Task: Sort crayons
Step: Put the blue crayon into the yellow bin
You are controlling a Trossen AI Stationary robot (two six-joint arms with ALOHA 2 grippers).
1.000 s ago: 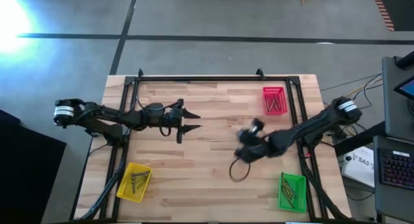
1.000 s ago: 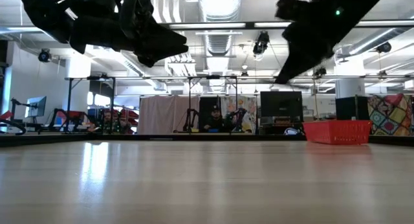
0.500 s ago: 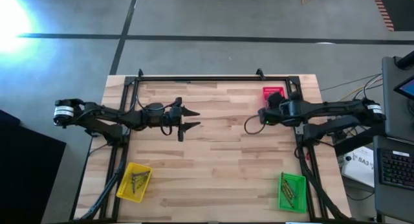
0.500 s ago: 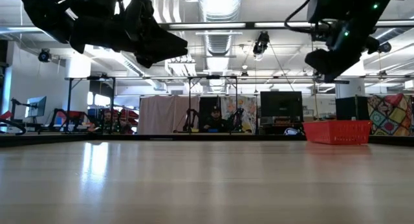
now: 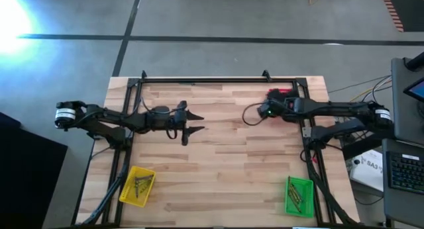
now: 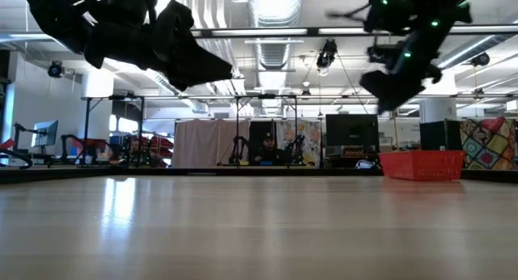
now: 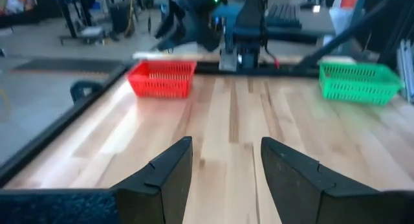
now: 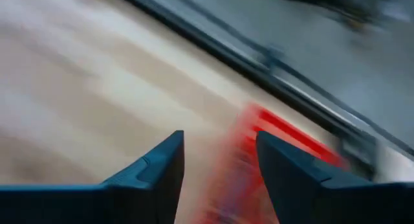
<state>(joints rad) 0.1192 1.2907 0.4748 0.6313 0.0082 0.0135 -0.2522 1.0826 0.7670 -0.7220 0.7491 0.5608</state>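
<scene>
At the desk's two o'clock, the right gripper [image 5: 264, 110] hangs jaws apart, empty, beside the red tray [image 5: 281, 94]; crayons [image 5: 295, 201] lie at five. The left gripper [image 5: 193, 122], jaws apart, waits mid-desk.

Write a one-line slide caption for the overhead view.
Two arms over a wooden table; right gripper beside the red tray, crayons in yellow and green trays.

Right gripper [image 5: 265, 110] apparently over red tray [image 5: 277, 93]; left gripper [image 5: 192, 122] mid-table.
</scene>
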